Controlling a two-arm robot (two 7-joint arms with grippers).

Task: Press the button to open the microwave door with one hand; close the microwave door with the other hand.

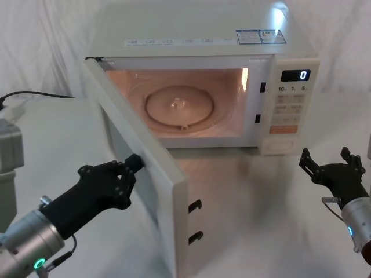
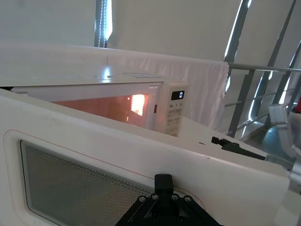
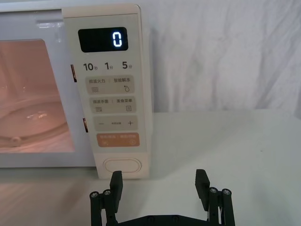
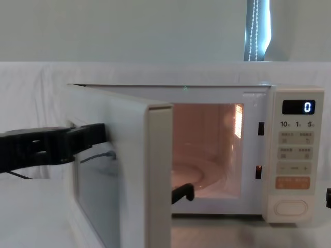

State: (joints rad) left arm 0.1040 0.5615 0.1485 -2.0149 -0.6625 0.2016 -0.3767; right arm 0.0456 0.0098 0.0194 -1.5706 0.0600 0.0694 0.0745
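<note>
Your door (image 1: 152,174) stands swung well open toward the robot, hinged at the left, with its free edge and two black latch hooks (image 1: 195,220) facing forward. The cavity behind it is lit, and you can see the glass turntable (image 1: 179,108) inside.

Your left gripper (image 1: 128,172) is on the outer face of the door, its tip touching the panel beside the dark window (image 2: 80,183). In the chest view the same gripper (image 4: 95,135) comes in from the left and meets the door's outer side. Its fingers are pressed together; a single black tip shows against the door in the left wrist view.

Your right gripper (image 1: 331,164) hangs over the desk (image 1: 261,197) to the right of the microwave, clear of the control panel and touching nothing. Its fingers (image 3: 116,182) are spread wide with nothing between them.

The button (image 3: 122,165) sits at the bottom of the control panel, just under the orange key (image 3: 118,140), and faces the right gripper with open desk between them. The display (image 3: 103,39) at the top of the panel reads 0.
</note>
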